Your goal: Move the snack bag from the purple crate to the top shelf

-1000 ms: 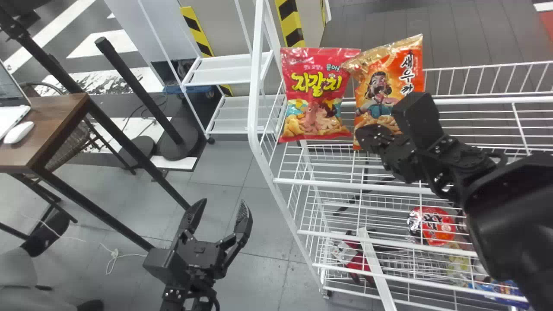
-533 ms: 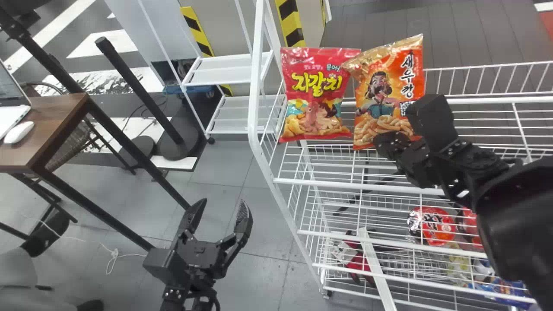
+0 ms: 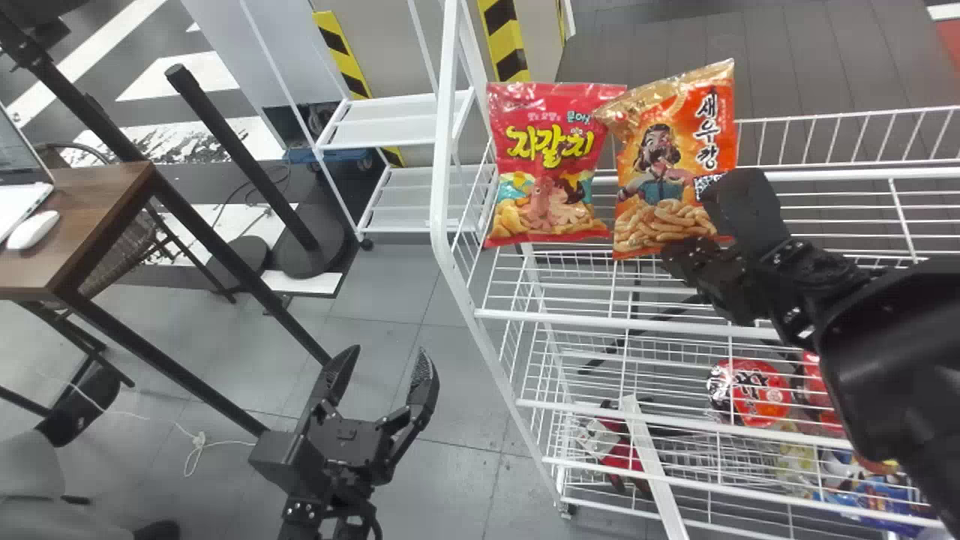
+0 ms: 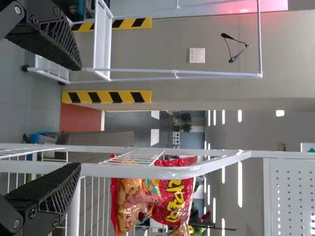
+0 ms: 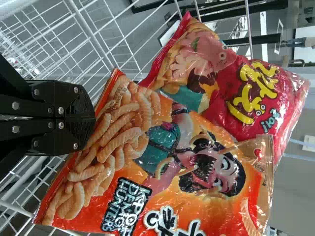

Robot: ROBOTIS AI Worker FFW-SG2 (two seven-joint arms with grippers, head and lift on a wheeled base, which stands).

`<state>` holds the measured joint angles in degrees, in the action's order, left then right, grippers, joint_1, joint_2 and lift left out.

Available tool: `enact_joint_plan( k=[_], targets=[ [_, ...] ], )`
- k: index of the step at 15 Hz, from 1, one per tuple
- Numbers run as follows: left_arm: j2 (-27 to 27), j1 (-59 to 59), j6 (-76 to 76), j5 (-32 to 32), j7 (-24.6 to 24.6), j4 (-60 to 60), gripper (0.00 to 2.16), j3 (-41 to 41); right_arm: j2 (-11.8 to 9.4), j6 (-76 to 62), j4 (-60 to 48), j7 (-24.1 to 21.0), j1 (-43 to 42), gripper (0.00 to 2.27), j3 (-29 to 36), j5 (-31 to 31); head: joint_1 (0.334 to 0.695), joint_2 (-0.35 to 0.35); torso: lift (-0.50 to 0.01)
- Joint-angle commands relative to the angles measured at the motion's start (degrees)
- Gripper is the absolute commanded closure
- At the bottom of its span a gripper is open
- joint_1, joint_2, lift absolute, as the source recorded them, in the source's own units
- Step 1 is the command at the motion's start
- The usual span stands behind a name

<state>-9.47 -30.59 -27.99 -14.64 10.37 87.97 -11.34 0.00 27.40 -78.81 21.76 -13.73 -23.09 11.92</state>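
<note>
OK so the orange snack bag (image 3: 645, 202) is standing up in the top shelf (image 3: 600, 320) of the white rack, overlapping the red bag (image 3: 544, 172) a bit. Right gripper (image 3: 675, 257) is down by its lower edge, 2 fingers pressed together. Left gripper (image 3: 388, 352) is parked over the floor, spread wide.

You have the snack bag (image 3: 656, 176) right of another bag (image 3: 547, 165) on the rack's top shelf (image 3: 600, 321), a desk (image 3: 97, 217) well to their left.
</note>
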Motion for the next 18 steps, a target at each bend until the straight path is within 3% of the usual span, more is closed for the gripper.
enact_joint_plan(
  k=[1,11,18],
  targets=[
    [0.0,0.0,0.0,0.0,0.0,0.0,0.13,0.0,0.1,-1.8,2.1,-0.1,-1.3,2.26,0.1,-0.7,0.695,0.350,0.000],
    [-0.2,0.1,0.0,-0.1,0.0,0.0,0.13,-0.2,0.1,-6.9,10.8,-1.4,-6.8,2.26,0.2,-1.0,0.695,0.350,0.000],
    [-0.1,0.1,0.0,-0.2,0.0,0.0,0.13,-0.3,0.1,-6.7,8.6,-0.3,-4.7,2.26,1.4,-2.2,0.695,0.350,0.000]
  ],
)
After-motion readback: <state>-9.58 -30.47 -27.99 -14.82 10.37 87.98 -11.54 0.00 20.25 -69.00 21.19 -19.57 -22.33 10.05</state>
